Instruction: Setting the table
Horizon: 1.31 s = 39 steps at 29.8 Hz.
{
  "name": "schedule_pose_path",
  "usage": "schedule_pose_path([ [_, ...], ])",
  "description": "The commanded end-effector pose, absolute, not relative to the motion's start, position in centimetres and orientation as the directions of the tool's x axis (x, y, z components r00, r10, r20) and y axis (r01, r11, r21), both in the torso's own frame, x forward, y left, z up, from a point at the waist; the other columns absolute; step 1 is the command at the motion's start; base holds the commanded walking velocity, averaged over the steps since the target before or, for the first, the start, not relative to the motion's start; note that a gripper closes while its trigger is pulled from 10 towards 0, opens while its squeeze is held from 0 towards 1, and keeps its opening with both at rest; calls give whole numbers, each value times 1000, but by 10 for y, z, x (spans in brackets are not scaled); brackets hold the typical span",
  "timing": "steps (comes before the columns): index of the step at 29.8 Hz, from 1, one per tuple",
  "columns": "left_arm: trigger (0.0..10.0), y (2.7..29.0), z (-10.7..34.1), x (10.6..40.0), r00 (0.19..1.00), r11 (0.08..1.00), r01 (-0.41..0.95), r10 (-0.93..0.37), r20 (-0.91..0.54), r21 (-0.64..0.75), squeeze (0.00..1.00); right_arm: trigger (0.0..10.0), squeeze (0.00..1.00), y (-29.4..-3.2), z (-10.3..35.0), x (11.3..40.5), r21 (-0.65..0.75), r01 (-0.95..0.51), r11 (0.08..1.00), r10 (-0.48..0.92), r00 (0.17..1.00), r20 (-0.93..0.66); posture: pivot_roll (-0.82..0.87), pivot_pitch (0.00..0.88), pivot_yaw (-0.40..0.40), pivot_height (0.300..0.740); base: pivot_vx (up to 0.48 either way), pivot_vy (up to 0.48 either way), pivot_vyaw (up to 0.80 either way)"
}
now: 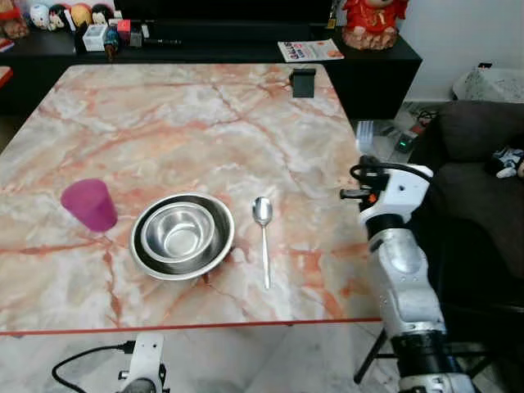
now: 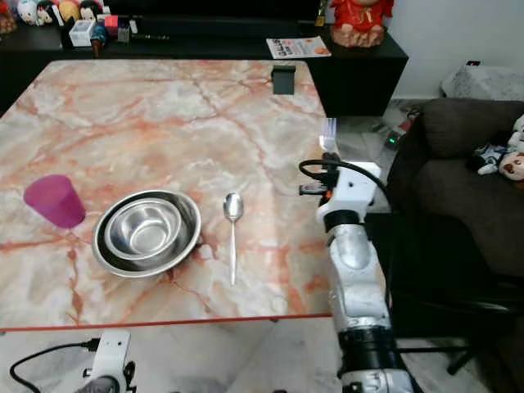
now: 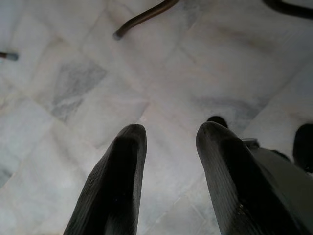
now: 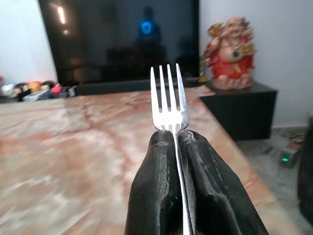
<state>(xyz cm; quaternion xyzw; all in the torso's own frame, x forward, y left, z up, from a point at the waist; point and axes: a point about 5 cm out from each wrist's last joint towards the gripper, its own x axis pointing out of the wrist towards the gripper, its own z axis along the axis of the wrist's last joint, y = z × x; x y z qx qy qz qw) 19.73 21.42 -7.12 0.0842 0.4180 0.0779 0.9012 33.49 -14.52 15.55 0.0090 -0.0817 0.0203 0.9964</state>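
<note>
Right gripper [image 4: 174, 134] holds a fork [image 4: 169, 100] about level just inside the right edge of the marble table [image 1: 164, 123].

The two black fingers [image 4: 151, 186] are pressed tight on the fork's handle, tines pointing forward, with the arm raised just inside the table's right side, at about three o'clock from the bowls. On the table near the front edge sit two nested steel bowls [image 1: 182, 235]; a spoon [image 1: 263, 237] lies just beside them at three o'clock, bowl end away from the robot, and a purple cup [image 1: 90, 205] stands near them at nine o'clock, apart from the rim. The left gripper [image 3: 166, 142] hangs low over pale floor tiles [image 3: 73, 88], its fingers spread with nothing between them. A red figurine [image 4: 229, 54] stands on the dark cabinet [image 1: 377, 70] beyond the table, at about one o'clock.
</note>
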Motion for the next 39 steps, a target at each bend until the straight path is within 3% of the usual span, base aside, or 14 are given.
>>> schedule_pose_path([
  [1, 10000, 215, -76, 188, 610, 974, -73, 215, -763, 216, 0, 10000, 0, -151, 151, 336, 10, -25, 1000, 24, 990, 140, -34, 130, -20, 740, 0, 0, 0],
  [17, 10000, 218, -75, 190, 610, 973, -70, 218, -762, 222, 0, 10000, 0, -145, 107, 356, 38, -21, 999, 24, 997, -71, -24, 127, -8, 740, 0, 0, 0],
  [28, 10000, 220, -77, 186, 595, 973, -79, 221, -773, 218, 0, 10000, 0, -143, 73, 351, -44, -2, 999, -9, 968, -250, -7, 127, -12, 740, 0, 0, 0],
  [39, 10000, 218, -77, 185, 590, 974, -70, 215, -779, 216, 0, 10000, 0, -139, 65, 347, -51, 18, 999, -31, 960, -278, -15, 129, -12, 740, 0, 0, 0],
])
